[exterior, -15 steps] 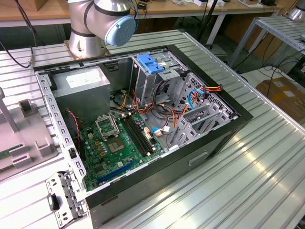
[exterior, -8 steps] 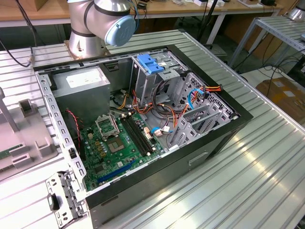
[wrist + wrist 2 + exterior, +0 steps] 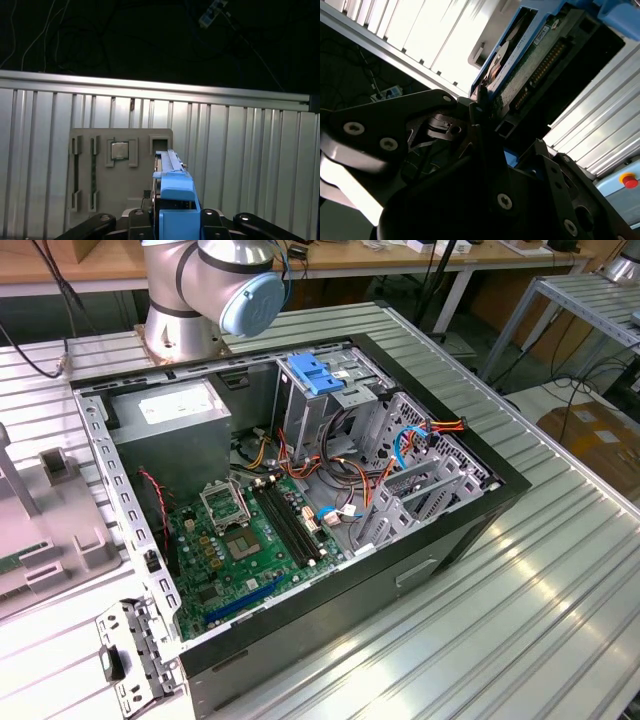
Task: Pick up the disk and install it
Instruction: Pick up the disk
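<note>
disk (image 3: pixel 172 192) held edge-on above the ribbed table (image 3: pixel 250 160), open room around, fingers (image 3: pixel 479 125) clamped on it, blue rails, green circuit face

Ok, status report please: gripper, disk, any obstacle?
Gripper shut on the disk. Disk points toward the grey fixture plate; contact cannot be judged. Computer case stands open.

The disk (image 3: pixel 174 190) is held clamped in the gripper (image 3: pixel 479 106) over the ribbed table (image 3: pixel 250 150). It is framed by blue carrier rails, and its green circuit board (image 3: pixel 535 55) is exposed in the second wrist view.
</note>
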Tool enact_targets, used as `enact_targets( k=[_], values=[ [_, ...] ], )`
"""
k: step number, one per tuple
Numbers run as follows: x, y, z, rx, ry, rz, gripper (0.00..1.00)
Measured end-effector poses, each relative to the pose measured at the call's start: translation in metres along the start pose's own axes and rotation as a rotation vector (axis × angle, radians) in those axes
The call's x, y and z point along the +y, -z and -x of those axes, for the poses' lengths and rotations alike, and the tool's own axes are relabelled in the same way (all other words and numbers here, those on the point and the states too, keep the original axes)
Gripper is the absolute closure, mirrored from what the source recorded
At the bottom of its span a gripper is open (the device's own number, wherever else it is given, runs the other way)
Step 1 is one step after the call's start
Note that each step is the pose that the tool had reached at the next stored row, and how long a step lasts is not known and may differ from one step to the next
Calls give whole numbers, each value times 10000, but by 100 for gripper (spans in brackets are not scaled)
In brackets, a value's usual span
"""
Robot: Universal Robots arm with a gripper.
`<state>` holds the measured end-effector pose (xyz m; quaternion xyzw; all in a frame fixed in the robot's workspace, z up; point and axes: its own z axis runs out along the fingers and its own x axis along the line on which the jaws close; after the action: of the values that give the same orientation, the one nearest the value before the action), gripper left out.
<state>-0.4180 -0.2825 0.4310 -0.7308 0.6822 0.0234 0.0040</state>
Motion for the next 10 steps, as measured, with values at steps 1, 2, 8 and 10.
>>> enact_targets(
  k=[1,2,8,10],
  values=[
    [1,13,1,0,0,0,63],
    [1,21,1,0,0,-1,63],
    [2,88,5,0,0,-1,63],
    [3,110,7,0,-1,0,63]
  ],
)
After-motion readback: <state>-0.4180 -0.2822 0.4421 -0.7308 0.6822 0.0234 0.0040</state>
